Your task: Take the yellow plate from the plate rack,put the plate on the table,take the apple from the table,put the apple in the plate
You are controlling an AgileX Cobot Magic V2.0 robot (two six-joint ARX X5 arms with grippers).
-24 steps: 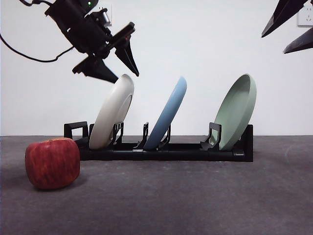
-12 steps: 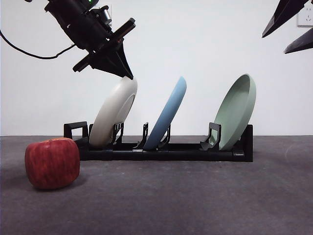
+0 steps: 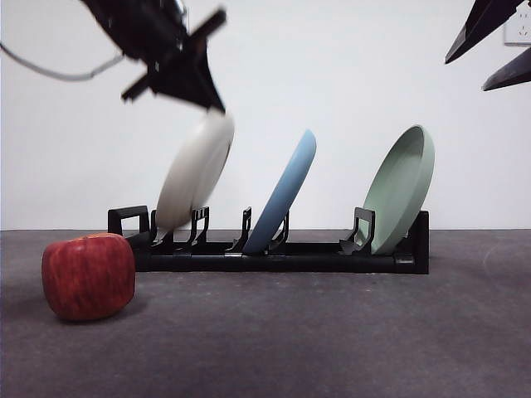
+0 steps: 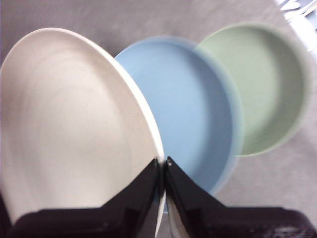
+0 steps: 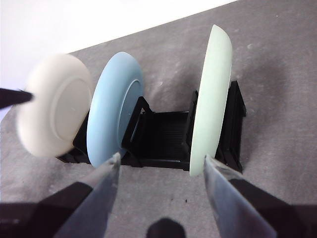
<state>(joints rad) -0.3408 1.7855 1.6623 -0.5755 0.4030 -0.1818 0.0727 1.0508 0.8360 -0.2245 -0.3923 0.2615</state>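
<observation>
**A:** ok so nearest the front camera, what's there?

**B:** A blocky red apple with faint yellowish streaks [image 3: 89, 277], sitting on the flat dark grey matte table [image 3: 332, 340] down at about 8 o'clock in the front view. Nothing is touching it.

**A:** and behind that?

**B:** The long low black plastic plate rack with upright dividers [image 3: 274, 249], running across the middle. A light blue round plate [image 3: 286, 195] leans in its middle slot and a pale green round plate [image 3: 402, 186] leans at the 3 o'clock end.

**A:** where's the yellow plate then?

**B:** The wide shallow cream-yellowish matte plate [image 3: 195, 174] is at the rack's 9 o'clock end, tilted and blurry. Its bottom edge hangs right at the divider tops; can't tell if it's touching the rack. The left gripper [image 4: 164, 163] has its jaws pinched tight on the plate's top rim, coming in from 11 o'clock in the front view.

**A:** other arm?

**B:** The right gripper [image 5: 161, 166] is parked up at 1 o'clock, jaws spread wide, holding nothing, looking down on the rack from well apart.
</observation>
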